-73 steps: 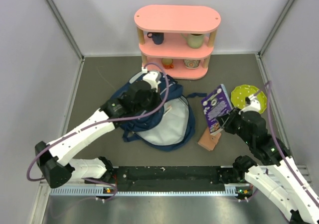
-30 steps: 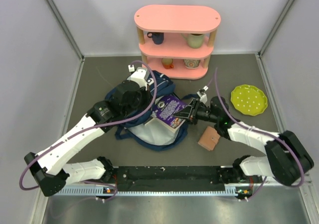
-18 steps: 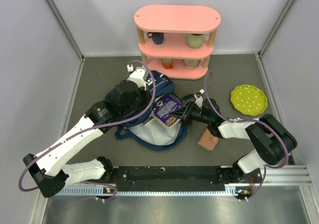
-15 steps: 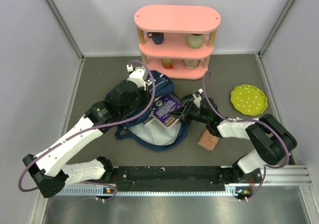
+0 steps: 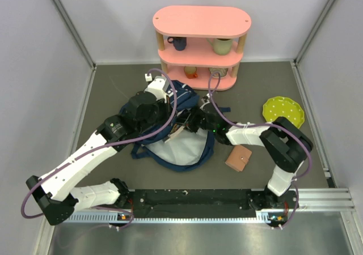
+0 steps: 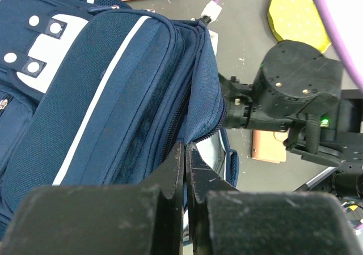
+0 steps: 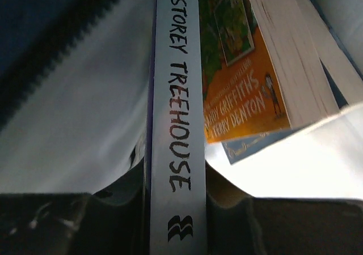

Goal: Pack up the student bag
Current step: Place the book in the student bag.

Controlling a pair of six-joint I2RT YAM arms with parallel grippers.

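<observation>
The student bag [image 5: 182,92], navy with white stripes and a pale lining, lies mid-table with its mouth held up. My left gripper [image 6: 185,153] is shut, pinching the zipper rim of the bag [image 6: 102,107]. The right gripper [image 5: 191,120] reaches from the right into the mouth. In the right wrist view my right gripper [image 7: 173,181] is shut on a book's white spine [image 7: 173,124], lettered "STOREY TREEHOUSE", inside the pale lining [image 7: 74,113]. An orange-covered book [image 7: 244,96] lies beside it in the bag.
A pink three-tier shelf [image 5: 201,45] with cups stands behind the bag. A green dotted plate [image 5: 283,112] sits at the right. A brown wallet [image 5: 239,157] lies on the table under the right forearm. Grey walls close in three sides.
The right arm swung left from beside the plate with the purple book and pushed it into the bag's mouth. The left gripper kept its hold on the rim.
</observation>
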